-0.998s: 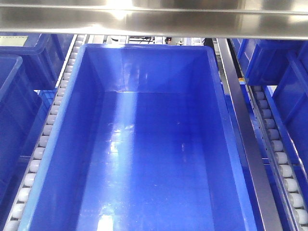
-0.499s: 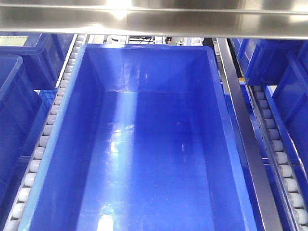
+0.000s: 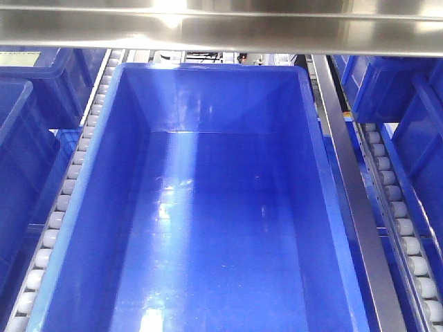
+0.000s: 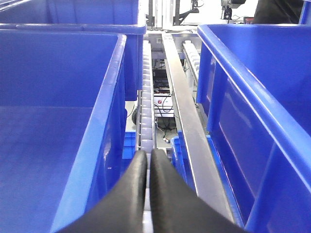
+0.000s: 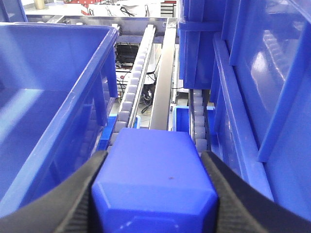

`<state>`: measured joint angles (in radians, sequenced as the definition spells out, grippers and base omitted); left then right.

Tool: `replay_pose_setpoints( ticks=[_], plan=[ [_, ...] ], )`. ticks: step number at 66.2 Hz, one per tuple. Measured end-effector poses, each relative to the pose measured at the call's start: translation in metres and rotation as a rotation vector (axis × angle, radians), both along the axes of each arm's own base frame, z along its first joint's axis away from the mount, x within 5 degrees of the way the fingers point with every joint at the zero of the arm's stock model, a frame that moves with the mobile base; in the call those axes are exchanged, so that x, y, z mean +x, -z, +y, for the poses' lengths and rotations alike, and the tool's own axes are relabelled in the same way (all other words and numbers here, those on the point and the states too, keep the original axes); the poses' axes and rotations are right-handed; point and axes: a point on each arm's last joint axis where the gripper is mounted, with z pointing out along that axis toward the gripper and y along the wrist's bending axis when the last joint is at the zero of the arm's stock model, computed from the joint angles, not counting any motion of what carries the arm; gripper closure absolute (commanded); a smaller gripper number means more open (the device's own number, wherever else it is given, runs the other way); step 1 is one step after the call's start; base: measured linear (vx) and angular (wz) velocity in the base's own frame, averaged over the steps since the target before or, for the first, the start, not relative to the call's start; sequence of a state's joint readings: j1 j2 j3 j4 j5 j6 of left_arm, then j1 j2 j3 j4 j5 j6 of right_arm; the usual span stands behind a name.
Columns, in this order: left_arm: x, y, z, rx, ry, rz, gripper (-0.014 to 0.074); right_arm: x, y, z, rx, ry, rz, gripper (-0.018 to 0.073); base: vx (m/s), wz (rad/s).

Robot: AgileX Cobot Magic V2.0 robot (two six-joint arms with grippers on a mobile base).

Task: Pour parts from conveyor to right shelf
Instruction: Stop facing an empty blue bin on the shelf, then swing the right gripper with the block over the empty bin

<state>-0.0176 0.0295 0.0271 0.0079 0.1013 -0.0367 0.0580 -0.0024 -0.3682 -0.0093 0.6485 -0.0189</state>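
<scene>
My right gripper (image 5: 154, 160) is shut on the part (image 5: 155, 174), a bright blue plastic block wedged between its two black fingers. It hangs over a roller lane (image 5: 133, 82) of the right shelf (image 5: 161, 73), with a deep blue tub (image 5: 58, 97) just to its left. My left gripper (image 4: 148, 158) is shut with nothing between its fingers, above a roller lane (image 4: 146, 97) between two tubs. In the front view a large tub (image 3: 221, 228) with nothing in it fills the frame; neither gripper shows there. The conveyor is out of view.
A steel crossbar (image 3: 221, 28) runs overhead. Steel rails (image 3: 349, 187) and white rollers (image 3: 62, 200) flank the middle tub. More blue tubs stand to the left (image 3: 21, 138) and right (image 3: 401, 90). Tall tub walls (image 5: 272, 87) close in on the right.
</scene>
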Motion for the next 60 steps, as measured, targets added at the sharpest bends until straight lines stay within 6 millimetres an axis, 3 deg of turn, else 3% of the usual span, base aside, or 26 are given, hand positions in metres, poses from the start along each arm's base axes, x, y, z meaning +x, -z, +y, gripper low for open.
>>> replay_pose_setpoints(
  ticks=[8, 16, 36, 47, 60],
  plan=[
    [0.000, 0.000, 0.000, 0.000, 0.000, 0.000, 0.0602, 0.002, -0.002, 0.001, 0.009, -0.004, -0.010, 0.0564, 0.00, 0.00],
    [0.000, 0.000, 0.000, 0.000, 0.000, 0.000, 0.0602, 0.017, -0.006, 0.003, 0.033, -0.010, 0.051, 0.0564, 0.00, 0.00],
    [0.000, 0.000, 0.000, 0.000, 0.000, 0.000, 0.0602, 0.086, -0.043, 0.014, 0.033, -0.067, 0.249, 0.0564, 0.00, 0.00],
    [0.000, 0.000, 0.000, 0.000, 0.000, 0.000, 0.0602, 0.125, -0.053, 0.047, -0.020, -0.238, 0.344, 0.0564, 0.00, 0.00],
    [0.000, 0.000, 0.000, 0.000, 0.000, 0.000, 0.0602, 0.173, -0.042, 0.100, -0.084, -0.366, 0.493, 0.0564, 0.00, 0.00]
  ],
)
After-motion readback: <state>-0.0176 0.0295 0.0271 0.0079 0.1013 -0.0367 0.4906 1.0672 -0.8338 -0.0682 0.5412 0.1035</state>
